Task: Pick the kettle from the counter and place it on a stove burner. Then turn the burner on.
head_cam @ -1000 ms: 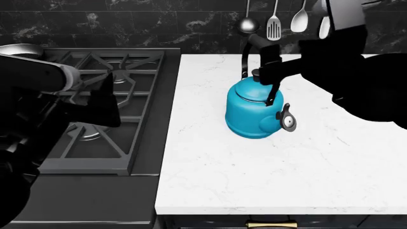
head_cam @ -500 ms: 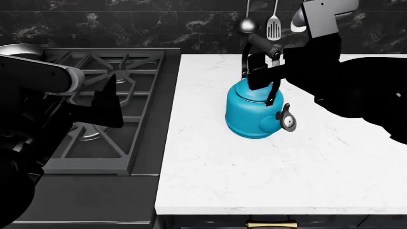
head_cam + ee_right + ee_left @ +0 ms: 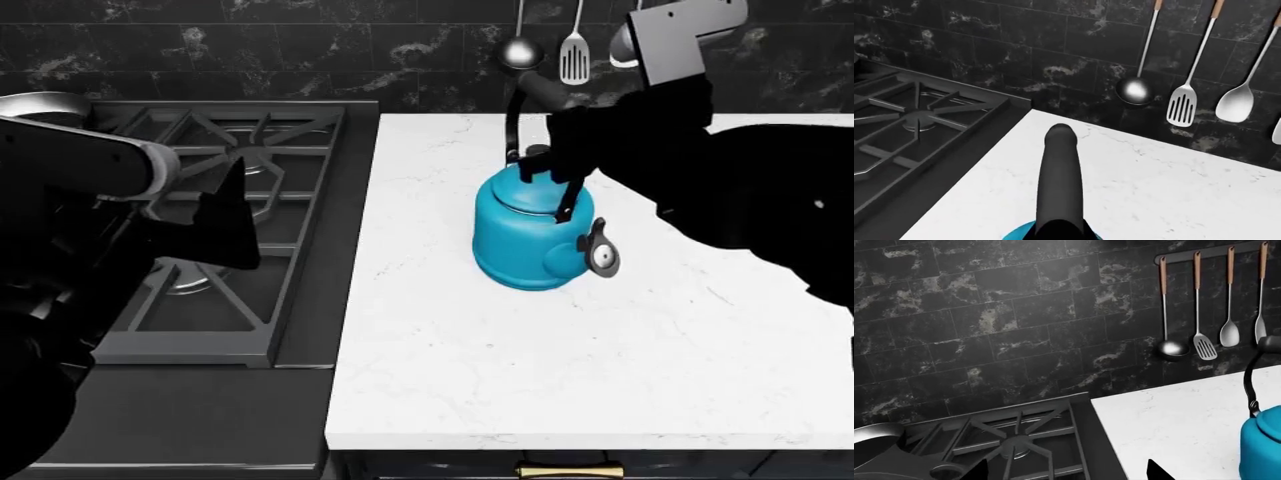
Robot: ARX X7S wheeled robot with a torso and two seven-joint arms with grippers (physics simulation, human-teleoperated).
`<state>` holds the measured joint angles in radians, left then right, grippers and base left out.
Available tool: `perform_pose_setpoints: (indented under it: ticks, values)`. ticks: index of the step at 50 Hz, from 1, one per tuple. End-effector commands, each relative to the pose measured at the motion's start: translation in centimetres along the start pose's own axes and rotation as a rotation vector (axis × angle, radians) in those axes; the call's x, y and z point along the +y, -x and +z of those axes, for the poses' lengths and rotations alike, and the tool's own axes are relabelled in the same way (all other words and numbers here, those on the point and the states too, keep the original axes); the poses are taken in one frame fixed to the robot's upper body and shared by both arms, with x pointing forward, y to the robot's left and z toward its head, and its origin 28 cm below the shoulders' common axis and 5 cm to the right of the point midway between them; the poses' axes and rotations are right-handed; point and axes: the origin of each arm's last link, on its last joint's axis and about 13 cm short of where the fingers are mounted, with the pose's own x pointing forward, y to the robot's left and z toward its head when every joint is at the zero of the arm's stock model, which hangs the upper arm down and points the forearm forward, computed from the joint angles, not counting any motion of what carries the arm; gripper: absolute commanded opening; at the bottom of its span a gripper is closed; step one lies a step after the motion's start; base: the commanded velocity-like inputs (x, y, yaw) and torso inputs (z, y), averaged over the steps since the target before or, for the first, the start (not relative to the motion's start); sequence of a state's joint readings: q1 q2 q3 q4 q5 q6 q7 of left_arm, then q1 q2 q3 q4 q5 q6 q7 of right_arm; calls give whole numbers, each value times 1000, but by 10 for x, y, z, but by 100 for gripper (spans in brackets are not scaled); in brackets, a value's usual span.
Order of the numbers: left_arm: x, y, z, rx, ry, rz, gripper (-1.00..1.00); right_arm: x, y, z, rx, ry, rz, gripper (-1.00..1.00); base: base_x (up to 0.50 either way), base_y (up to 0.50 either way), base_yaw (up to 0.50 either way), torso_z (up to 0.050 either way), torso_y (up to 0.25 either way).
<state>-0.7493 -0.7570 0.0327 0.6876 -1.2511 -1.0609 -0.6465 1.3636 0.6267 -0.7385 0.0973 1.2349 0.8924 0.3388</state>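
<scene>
The blue kettle (image 3: pixel 527 240) stands on the white counter (image 3: pixel 534 370), its spout toward the front right. My right gripper (image 3: pixel 558 150) sits on the kettle's black arched handle (image 3: pixel 1061 175), with its dark fingers closed together at the handle's near end (image 3: pixel 1061 230). The kettle rests on the counter. My left gripper (image 3: pixel 227 215) hovers open and empty over the stove, its fingertips (image 3: pixel 981 471) wide apart above a stove burner (image 3: pixel 1017 447). The kettle's edge shows in the left wrist view (image 3: pixel 1264 450).
The black stove grates (image 3: pixel 254 190) lie left of the counter, with a nearer burner (image 3: pixel 187 285). A grey frying pan (image 3: pixel 40 100) sits at the stove's far left. Ladle, spatula and spoons (image 3: pixel 574 50) hang on the dark tiled wall behind the kettle.
My right gripper moved left and down onto the kettle's handle. The kettle has not moved. The left arm barely moved.
</scene>
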Motion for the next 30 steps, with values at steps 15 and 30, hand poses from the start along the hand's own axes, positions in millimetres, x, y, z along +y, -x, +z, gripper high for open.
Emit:
perform_pose_setpoints:
  ticks: [15, 30]
  values:
    - [3, 8, 10, -22, -2, 13, 100, -6, 10, 27, -204, -20, -191, -100, 0, 0, 0, 0, 1]
    - [5, 12, 14, -35, -3, 18, 100, -4, 21, 33, -257, -2, -216, -100, 0, 0, 0, 0, 1]
